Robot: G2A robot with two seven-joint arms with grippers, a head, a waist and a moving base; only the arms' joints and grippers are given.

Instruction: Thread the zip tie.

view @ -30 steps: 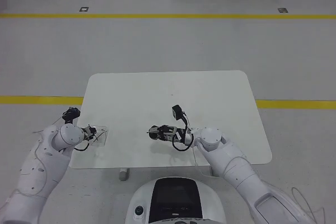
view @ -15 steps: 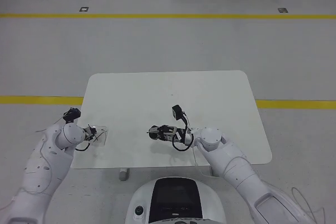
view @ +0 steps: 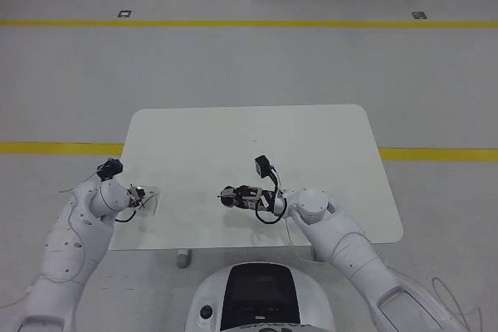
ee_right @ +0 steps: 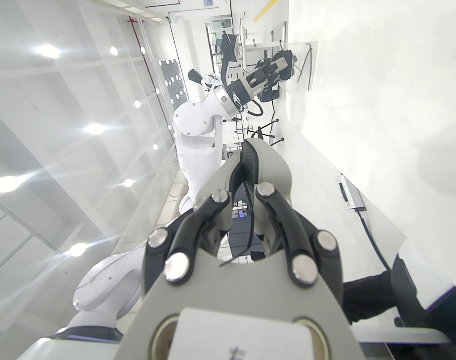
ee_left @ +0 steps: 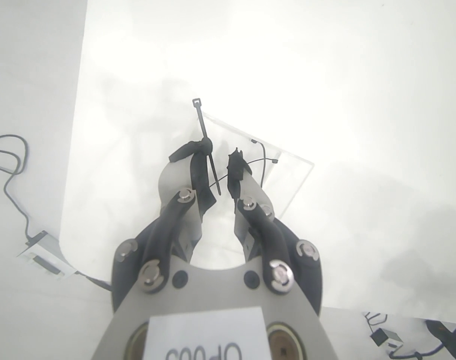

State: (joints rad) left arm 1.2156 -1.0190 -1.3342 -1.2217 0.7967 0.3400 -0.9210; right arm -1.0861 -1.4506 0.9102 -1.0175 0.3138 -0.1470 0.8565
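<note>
- While both arms hang over it, the white table with rounded corners (view: 315, 141) carries a tray near its left front edge.
- The grey two-fingered right gripper (ee_right: 248, 147) sits above the table's front middle, well apart from the left one. Its fingers are pressed together on a thin black strip (ee_right: 252, 222), which I judge to be a zip tie's tail.
- The matching left gripper (ee_left: 218, 153) hangs above the tray, its black-taped fingers spread with a gap between them.
- The clear, shallow plastic tray (ee_left: 291, 181) holds a couple of loose black ties (ee_left: 263, 159).
- A slim black zip tie (ee_left: 201, 121) runs along the tip of one left finger, its square head pointing away from the wrist. Whether it clings to that finger or lies beneath it, I cannot tell.
- Risks: with nothing pinching it, this tie could slip or twist if the fingers close off-line. The tray's wall might catch a fingertip. The right gripper's strip is limp, so its tip may well miss the head's small slot.
</note>
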